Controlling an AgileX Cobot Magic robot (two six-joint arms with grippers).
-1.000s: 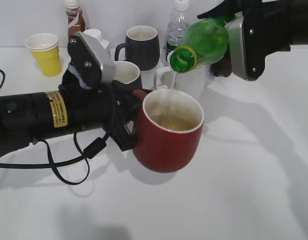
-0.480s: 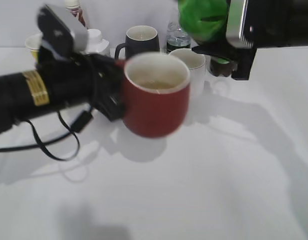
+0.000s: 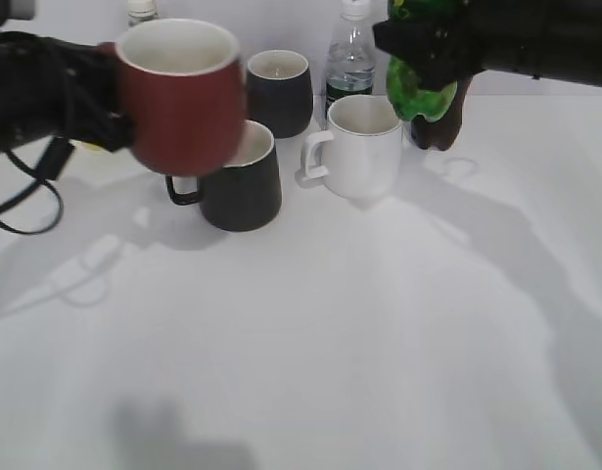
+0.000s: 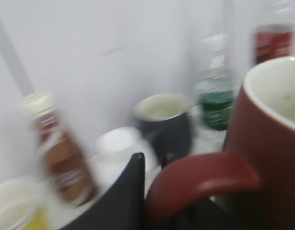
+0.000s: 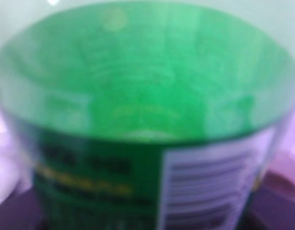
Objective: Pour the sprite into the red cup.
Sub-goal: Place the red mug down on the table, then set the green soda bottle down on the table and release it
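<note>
My left gripper (image 3: 103,93) is shut on the handle of the red cup (image 3: 180,93) and holds it upright in the air at the upper left, above a black mug. In the left wrist view the red cup (image 4: 269,143) fills the right side, its handle (image 4: 200,179) beside the black finger (image 4: 133,191). My right gripper (image 3: 428,44) is shut on the sprite (image 3: 418,88), a green bottle held up at the upper right, just to the right of the white mug. The sprite (image 5: 137,110) fills the right wrist view and hides the jaws.
A black mug (image 3: 242,181) stands under the red cup, a white mug (image 3: 361,145) to its right. Another black mug (image 3: 279,90), a clear water bottle (image 3: 349,59) and a dark bottle (image 3: 439,122) stand at the back. A brown-labelled bottle (image 4: 58,148) shows in the left wrist view.
The pouring has stopped. My left arm has carried the red cup up and to the left. My right gripper has turned the sprite back upright.
</note>
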